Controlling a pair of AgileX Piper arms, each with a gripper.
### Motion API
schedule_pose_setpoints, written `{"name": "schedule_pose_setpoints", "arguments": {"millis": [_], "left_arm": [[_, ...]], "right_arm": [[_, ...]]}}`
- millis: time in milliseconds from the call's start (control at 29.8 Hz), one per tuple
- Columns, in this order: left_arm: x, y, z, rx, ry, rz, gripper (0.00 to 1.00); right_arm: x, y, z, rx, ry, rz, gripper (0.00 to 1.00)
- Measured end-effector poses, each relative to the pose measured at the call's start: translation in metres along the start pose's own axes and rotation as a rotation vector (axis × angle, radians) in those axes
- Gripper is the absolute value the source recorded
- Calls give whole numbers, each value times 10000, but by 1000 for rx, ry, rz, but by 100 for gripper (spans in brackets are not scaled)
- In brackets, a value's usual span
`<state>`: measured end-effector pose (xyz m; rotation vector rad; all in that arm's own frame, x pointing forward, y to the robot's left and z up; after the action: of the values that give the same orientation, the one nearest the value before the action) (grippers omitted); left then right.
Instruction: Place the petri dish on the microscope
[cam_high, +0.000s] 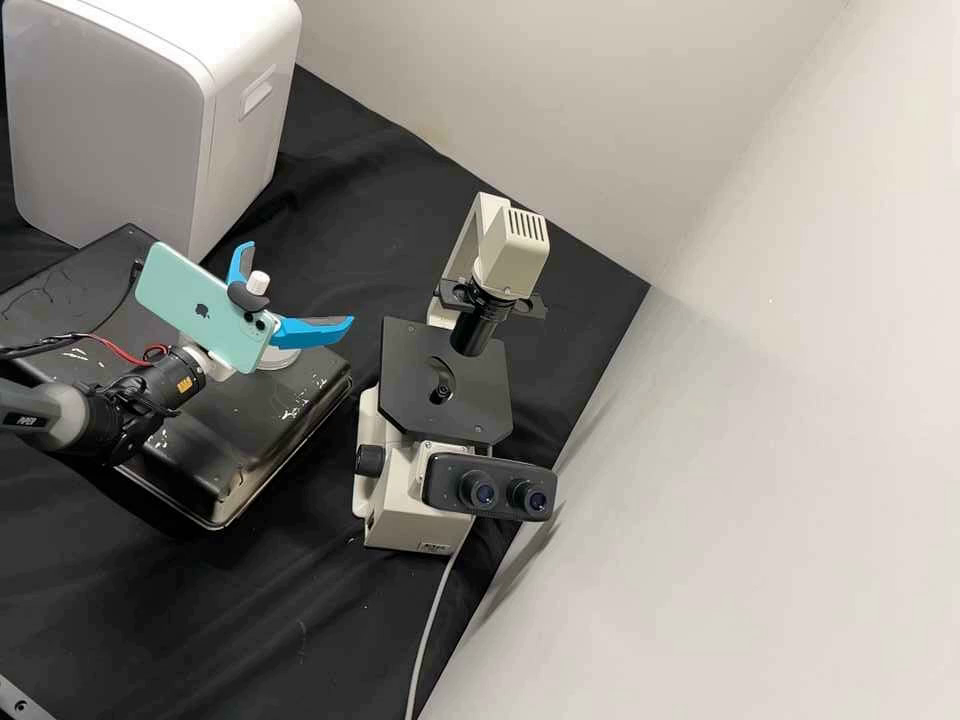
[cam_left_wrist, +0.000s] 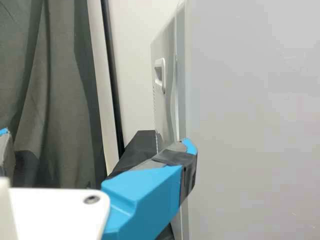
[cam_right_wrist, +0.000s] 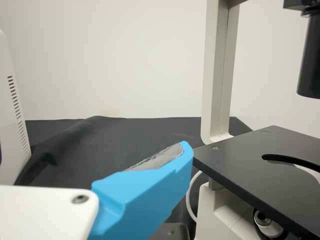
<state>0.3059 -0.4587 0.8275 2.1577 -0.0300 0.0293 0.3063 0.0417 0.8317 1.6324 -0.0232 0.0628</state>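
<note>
The beige microscope (cam_high: 440, 400) stands mid-bench with its black stage (cam_high: 445, 385) bare under the lens tube. My right gripper (cam_high: 295, 288) hovers just left of the stage, over a black tray (cam_high: 250, 440). It is open and holds nothing, and a mint-green phone is clamped on its wrist. In the right wrist view one blue finger (cam_right_wrist: 150, 185) points at the stage's near corner (cam_right_wrist: 260, 160). My left gripper (cam_left_wrist: 95, 140) is open too, with nothing between its fingers, and sits close against the side of a white appliance (cam_left_wrist: 250, 125).
The white appliance (cam_high: 140, 110) fills the bench's back left corner. The black tray lies between it and the microscope. A pale wall (cam_high: 780, 400) runs close along the microscope's right side. A cable (cam_high: 430, 630) trails from the microscope toward the front edge.
</note>
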Motion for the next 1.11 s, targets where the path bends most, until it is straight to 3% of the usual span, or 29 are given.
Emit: {"name": "schedule_pose_setpoints", "arguments": {"millis": [437, 571, 706, 840, 941, 1008, 1109], "left_arm": [[-4, -7, 9, 0, -3, -3, 100], [-76, -26, 79, -1, -27, -13, 100], [-244, -60, 223, -3, -80, -26, 100], [-451, -74, 420, -10, -163, -2, 100], [-648, -117, 545, 6, -236, 27, 100], [-759, -141, 593, 3, -274, 50, 100], [-972, -230, 645, 4, -327, 15, 100]], "right_arm": [[0, 0, 0, 0, 0, 0, 100], [0, 0, 0, 0, 0, 0, 100], [0, 0, 0, 0, 0, 0, 100], [0, 0, 0, 0, 0, 0, 100], [0, 0, 0, 0, 0, 0, 100], [0, 0, 0, 0, 0, 0, 100], [0, 0, 0, 0, 0, 0, 100]]}}
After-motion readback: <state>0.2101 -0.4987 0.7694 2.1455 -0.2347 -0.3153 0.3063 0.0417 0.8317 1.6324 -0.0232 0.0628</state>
